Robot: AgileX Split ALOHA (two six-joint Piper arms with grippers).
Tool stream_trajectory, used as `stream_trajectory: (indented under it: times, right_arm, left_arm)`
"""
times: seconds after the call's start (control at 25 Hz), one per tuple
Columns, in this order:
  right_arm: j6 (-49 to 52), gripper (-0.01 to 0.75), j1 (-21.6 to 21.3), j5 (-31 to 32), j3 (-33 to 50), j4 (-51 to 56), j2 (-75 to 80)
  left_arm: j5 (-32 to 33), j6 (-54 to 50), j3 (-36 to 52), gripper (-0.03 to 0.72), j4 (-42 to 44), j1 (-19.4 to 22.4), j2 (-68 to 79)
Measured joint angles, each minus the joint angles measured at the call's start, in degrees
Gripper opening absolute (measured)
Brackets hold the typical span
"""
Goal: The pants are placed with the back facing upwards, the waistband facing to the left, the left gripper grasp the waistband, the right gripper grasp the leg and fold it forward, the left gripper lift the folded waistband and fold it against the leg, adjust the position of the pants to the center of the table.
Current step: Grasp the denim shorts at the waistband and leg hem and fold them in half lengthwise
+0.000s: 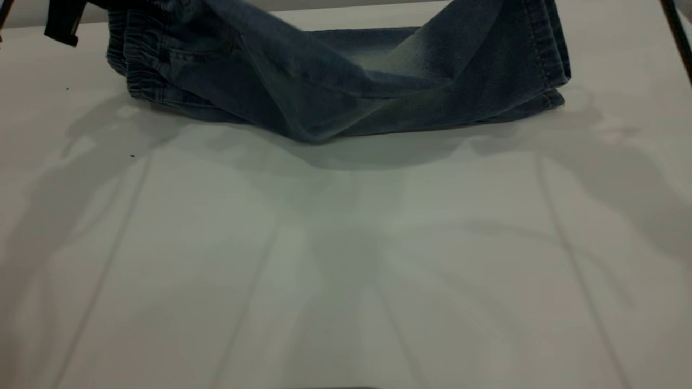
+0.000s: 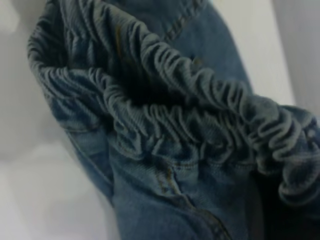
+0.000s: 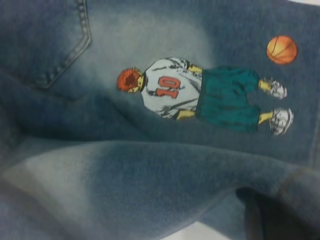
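The pants (image 1: 335, 81) lie at the table's (image 1: 346, 259) far edge, both ends lifted. Only the right wrist view shows the cartoon print (image 3: 200, 95); only the left wrist view shows the waistband (image 2: 190, 110) gathered close. Neither gripper's fingers are visible, so their grip cannot be told.

The exterior view looks from above down across the table (image 1: 346, 270), the pants (image 1: 335, 75) lying at its far edge, partly cut off by the frame. The left wrist view sits very near the pants' waistband (image 2: 190, 115), which fills the frame against a strip of table (image 2: 30, 190). The right wrist view looks from close by onto the printed leg (image 3: 200, 92). All three views share the pants; the exterior and left wrist views share the waistband (image 1: 135, 70).
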Motion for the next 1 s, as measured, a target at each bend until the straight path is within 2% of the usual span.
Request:
stream_trajectory:
  times: [0.36, 0.6, 0.76, 1.0]
  right_arm:
    - [0.0, 0.025, -1.3, -4.0, -4.6, 1.6, 5.2]
    - [0.0, 0.025, -5.2, -7.4, -4.9, 4.2, 5.6]
    - [0.0, 0.025, -7.3, -8.1, -4.9, 5.5, 5.8]
    - [0.0, 0.025, -7.5, -9.6, -4.9, 6.4, 9.2]
  left_arm:
    - [-8.7, 0.2, 0.0, 0.077, -2.5, 0.0, 0.0]
    - [-13.3, 0.0, 0.0, 0.077, -3.4, 0.0, 0.6]
    - [-14.1, -0.1, -1.3, 0.077, -4.9, 0.0, 3.1]
    - [-14.1, -0.1, -6.2, 0.077, -4.9, 0.0, 7.1]
